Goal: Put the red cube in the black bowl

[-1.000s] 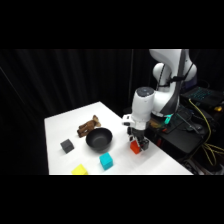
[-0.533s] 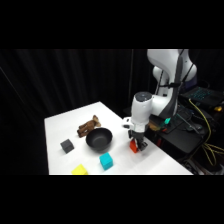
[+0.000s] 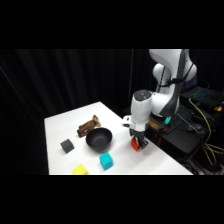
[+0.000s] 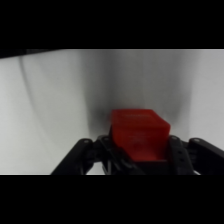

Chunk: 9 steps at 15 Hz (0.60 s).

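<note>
The red cube (image 3: 135, 145) sits between the fingers of my gripper (image 3: 137, 142), at or just above the white table (image 3: 65, 125), right of the black bowl (image 3: 98, 139). A short gap of table separates cube and bowl. The bowl is glossy and holds nothing. In the wrist view the red cube (image 4: 139, 131) fills the space between the black fingers of the gripper (image 4: 140, 150), which is shut on it, and its shadow falls on the table behind it.
A brown lumpy object (image 3: 89, 125) lies just behind the bowl. A dark grey cube (image 3: 67, 145) is left of the bowl, with a teal cube (image 3: 105, 161) and a yellow block (image 3: 79, 170) near the front edge. Cables and equipment (image 3: 200, 125) crowd the right side.
The gripper with the red cube has hardly moved from its spot beside the bowl. The other objects have not moved.
</note>
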### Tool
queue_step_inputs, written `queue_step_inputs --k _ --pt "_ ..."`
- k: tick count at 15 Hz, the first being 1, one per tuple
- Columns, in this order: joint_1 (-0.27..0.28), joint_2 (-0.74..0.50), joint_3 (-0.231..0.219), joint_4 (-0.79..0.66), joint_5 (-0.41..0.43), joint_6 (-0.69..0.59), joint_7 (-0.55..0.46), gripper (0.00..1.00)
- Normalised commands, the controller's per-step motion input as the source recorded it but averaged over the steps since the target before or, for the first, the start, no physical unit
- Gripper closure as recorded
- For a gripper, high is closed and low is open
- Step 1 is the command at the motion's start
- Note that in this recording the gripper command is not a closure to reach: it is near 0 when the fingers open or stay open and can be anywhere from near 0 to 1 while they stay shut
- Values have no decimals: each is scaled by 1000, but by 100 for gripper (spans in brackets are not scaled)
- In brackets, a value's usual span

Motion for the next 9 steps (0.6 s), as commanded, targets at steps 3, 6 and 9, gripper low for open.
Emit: queue_step_inputs --k 3,6,9 --pt "-67 -535 -3 -5 11 -578 -60 100" --pt "-162 -493 7 45 -87 -495 -80 100" --pt "-226 -390 1 126 -140 -376 -182 100"
